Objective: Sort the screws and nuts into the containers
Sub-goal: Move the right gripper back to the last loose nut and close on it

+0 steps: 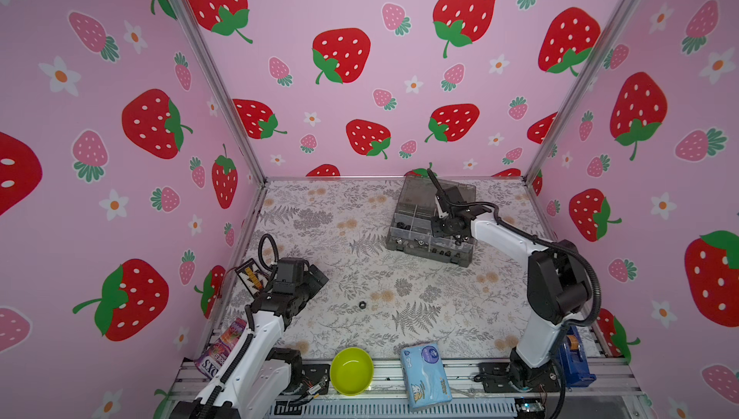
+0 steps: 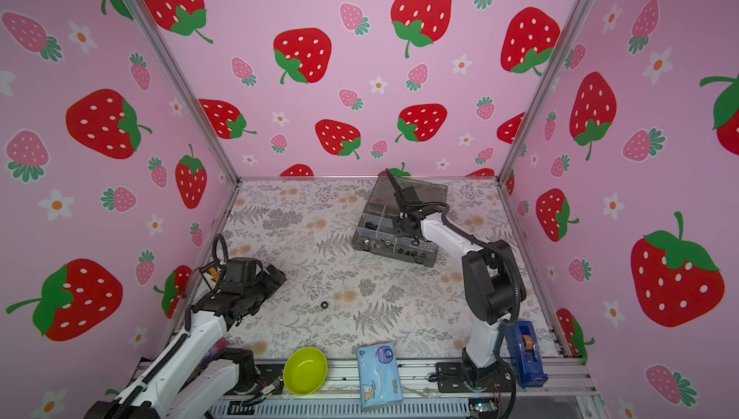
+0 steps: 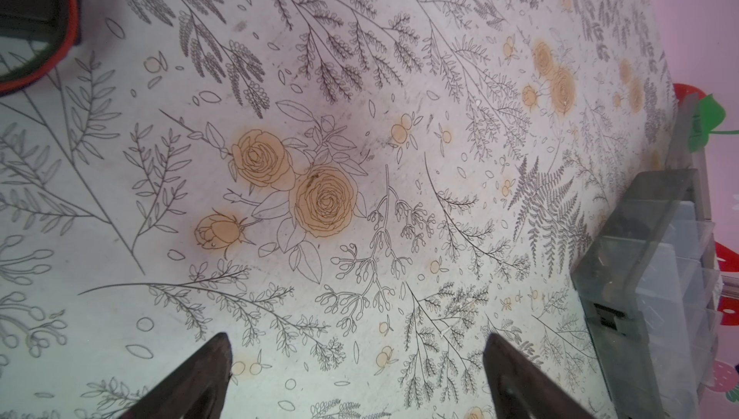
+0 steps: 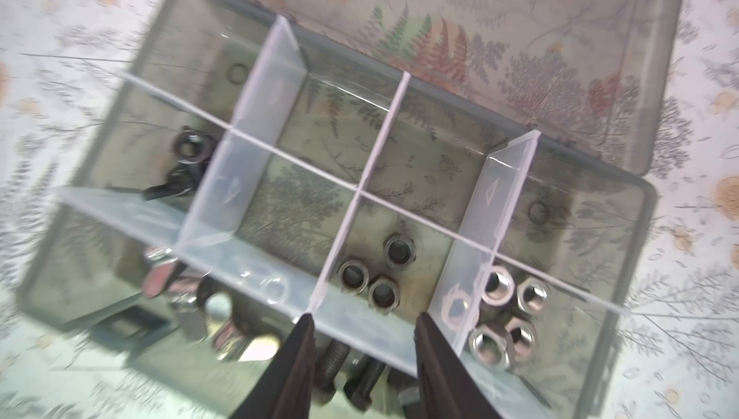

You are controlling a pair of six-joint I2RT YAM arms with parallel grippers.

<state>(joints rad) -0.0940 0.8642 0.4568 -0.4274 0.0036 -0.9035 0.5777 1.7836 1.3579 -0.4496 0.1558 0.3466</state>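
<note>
The smoky-grey organizer box [image 1: 404,239] [image 2: 370,242] stands at the back right with its lid open. My right gripper [image 4: 364,316] hangs open over its near row of containers, and nothing sits between the fingers. Two black screws [image 4: 366,377] lie in the compartment below the fingers. Beyond them are dark hex nuts [image 4: 376,273], and silver hex nuts [image 4: 508,317] fill a neighbouring compartment. Silver wing nuts [image 4: 192,297] and black wing nuts [image 4: 184,165] lie in other compartments. One black nut [image 1: 362,304] [image 2: 324,304] lies alone mid-table. My left gripper [image 3: 356,341] [image 1: 316,277] is open and empty over bare table.
Along the front rail stand a lime-green bowl [image 1: 351,371], a blue tissue pack [image 1: 426,375] and a blue tape dispenser [image 1: 576,357]. A snack packet [image 1: 220,349] and a small card [image 1: 250,273] lie by the left wall. The box [image 3: 640,277] also shows in the left wrist view.
</note>
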